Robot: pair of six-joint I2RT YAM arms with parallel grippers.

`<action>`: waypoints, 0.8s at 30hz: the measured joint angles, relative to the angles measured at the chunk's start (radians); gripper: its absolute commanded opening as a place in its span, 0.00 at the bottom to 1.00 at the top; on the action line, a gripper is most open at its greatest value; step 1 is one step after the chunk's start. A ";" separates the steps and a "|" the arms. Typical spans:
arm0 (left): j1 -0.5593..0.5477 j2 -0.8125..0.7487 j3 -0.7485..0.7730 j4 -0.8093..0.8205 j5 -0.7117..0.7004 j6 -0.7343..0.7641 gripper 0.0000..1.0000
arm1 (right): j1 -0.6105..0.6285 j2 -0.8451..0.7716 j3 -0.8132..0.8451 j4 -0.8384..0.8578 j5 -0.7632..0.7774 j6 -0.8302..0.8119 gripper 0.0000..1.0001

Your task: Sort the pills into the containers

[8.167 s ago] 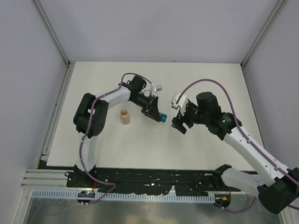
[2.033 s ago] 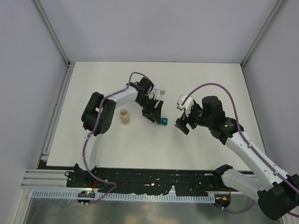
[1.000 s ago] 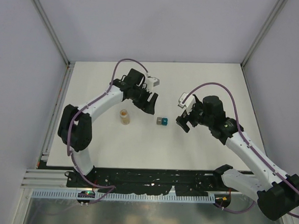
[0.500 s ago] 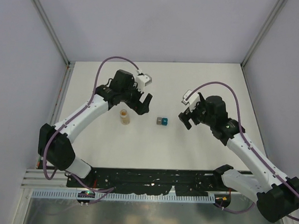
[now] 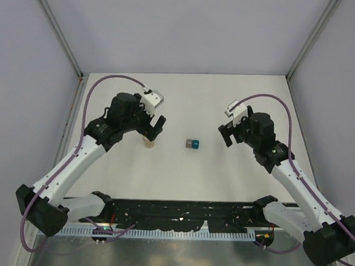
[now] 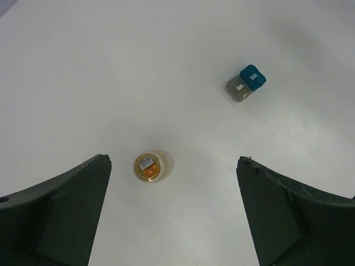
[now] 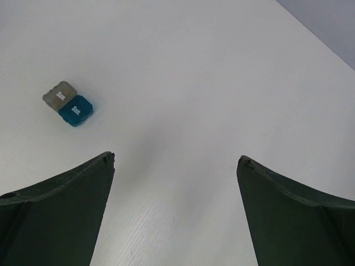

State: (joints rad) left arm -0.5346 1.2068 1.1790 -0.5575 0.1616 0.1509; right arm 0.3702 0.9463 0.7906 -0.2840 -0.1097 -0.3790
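Observation:
The two containers sit side by side mid-table with lids shut: a grey box [image 5: 189, 143] [image 6: 239, 88] [image 7: 59, 95] and a teal box [image 5: 196, 145] [image 6: 253, 78] [image 7: 75, 110]. My left gripper [image 5: 155, 129] [image 6: 175, 160] hangs open above the table with nothing between its fingers. Below it, near its left finger, stands a small clear vial [image 6: 148, 167] [image 5: 148, 143]. White and orange bits show inside the vial; no loose pills can be seen. My right gripper [image 5: 227, 135] [image 7: 176, 158] is open and empty, to the right of the boxes.
The white table [image 5: 225, 99] is walled by grey panels at the back and both sides. A black rail [image 5: 180, 212] with the arm bases runs along the near edge.
The left arm has drawn back to the left, away from the boxes, and now hangs over the vial with its jaws opened wide. The right gripper has drifted slightly right and away.

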 measured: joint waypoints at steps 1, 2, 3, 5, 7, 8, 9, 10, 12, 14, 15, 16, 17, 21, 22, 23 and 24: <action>0.000 -0.037 -0.018 0.003 -0.021 0.004 0.99 | -0.002 0.000 0.000 0.003 0.023 0.007 0.95; 0.000 -0.064 -0.029 0.004 -0.034 0.006 1.00 | -0.004 0.000 0.000 0.004 0.050 0.013 0.95; 0.000 -0.098 -0.045 0.010 -0.052 0.008 0.99 | -0.006 0.000 0.000 0.008 0.075 0.018 0.95; 0.000 -0.164 -0.074 0.022 -0.084 0.011 1.00 | -0.008 -0.002 0.000 0.018 0.122 0.021 0.95; 0.000 -0.224 -0.103 0.038 -0.117 0.011 1.00 | -0.011 -0.016 -0.008 0.039 0.168 0.021 0.95; 0.000 -0.253 -0.117 0.045 -0.130 0.010 0.99 | -0.013 -0.027 -0.014 0.048 0.185 0.021 0.95; 0.001 -0.281 -0.131 0.048 -0.144 0.010 1.00 | -0.014 -0.036 -0.019 0.054 0.199 0.021 0.95; 0.001 -0.307 -0.145 0.053 -0.156 0.009 0.99 | -0.016 -0.045 -0.022 0.058 0.210 0.021 0.95; 0.003 -0.351 -0.166 0.054 -0.176 0.005 1.00 | -0.020 -0.053 -0.023 0.064 0.224 0.024 0.95; 0.007 -0.394 -0.189 0.057 -0.196 -0.003 1.00 | -0.021 -0.054 -0.023 0.075 0.233 0.030 0.95; 0.008 -0.413 -0.199 0.057 -0.206 -0.008 1.00 | -0.021 -0.054 -0.023 0.076 0.235 0.035 0.95; 0.011 -0.431 -0.208 0.059 -0.214 -0.012 1.00 | -0.022 -0.054 -0.023 0.075 0.235 0.039 0.95; 0.013 -0.446 -0.214 0.060 -0.221 -0.014 1.00 | -0.024 -0.054 -0.023 0.074 0.235 0.042 0.95; 0.026 -0.482 -0.226 0.060 -0.253 -0.018 0.99 | -0.024 -0.058 -0.023 0.071 0.235 0.058 0.95; 0.030 -0.485 -0.227 0.060 -0.260 -0.019 1.00 | -0.024 -0.061 -0.023 0.069 0.235 0.067 0.95; 0.036 -0.489 -0.229 0.060 -0.268 -0.020 1.00 | -0.025 -0.066 -0.023 0.067 0.235 0.073 0.95; 0.045 -0.494 -0.233 0.060 -0.276 -0.021 1.00 | -0.025 -0.074 -0.023 0.066 0.235 0.080 0.95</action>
State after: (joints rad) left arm -0.4896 0.7124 0.9463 -0.4976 -0.1146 0.1295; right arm 0.3454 0.8719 0.7681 -0.2184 0.1249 -0.2985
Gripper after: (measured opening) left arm 0.994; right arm 0.952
